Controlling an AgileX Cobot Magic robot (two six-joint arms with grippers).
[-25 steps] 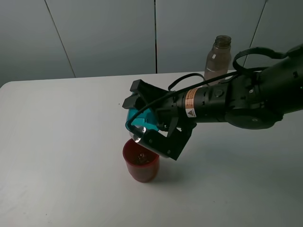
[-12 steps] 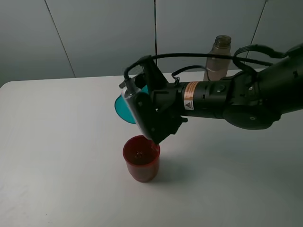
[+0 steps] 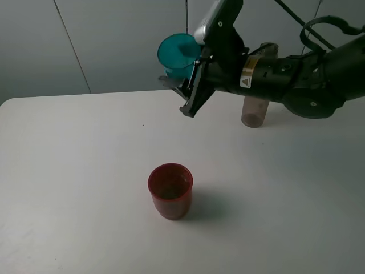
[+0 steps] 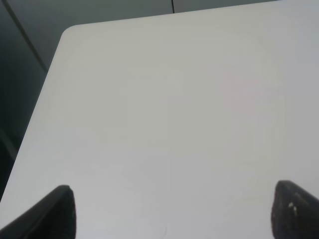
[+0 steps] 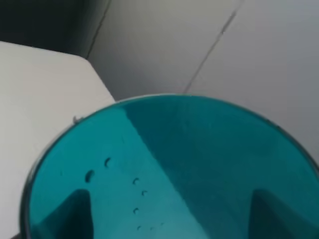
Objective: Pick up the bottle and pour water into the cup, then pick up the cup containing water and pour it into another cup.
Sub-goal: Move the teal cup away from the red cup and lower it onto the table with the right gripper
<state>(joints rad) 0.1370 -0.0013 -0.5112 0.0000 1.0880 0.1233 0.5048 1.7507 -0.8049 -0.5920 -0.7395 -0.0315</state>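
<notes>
My right gripper [image 3: 185, 77] is shut on the teal-blue cup [image 3: 177, 53] and holds it high over the far part of the table, mouth tilted up and to the left. In the right wrist view the cup [image 5: 169, 169] fills the picture, with a few droplets on its inner wall and the fingers [image 5: 70, 214] showing dark through it. The dark red cup [image 3: 170, 190] stands upright on the table, well below and nearer than the held cup. The grey-brown bottle [image 3: 254, 108] stands at the far right, partly hidden behind the right arm. My left gripper [image 4: 172, 214] is open over bare tabletop.
The white table [image 3: 68, 171] ends at a far edge against grey wall panels [image 3: 125, 40]. In the left wrist view the table's rounded corner [image 4: 70, 32] and a dark gap beside it show. The right arm [image 3: 296, 80] reaches in above the table's far right.
The right arm has lifted the teal cup from just over the red cup up and toward the far side, turning it from tipped down to mouth-up. The red cup stays put.
</notes>
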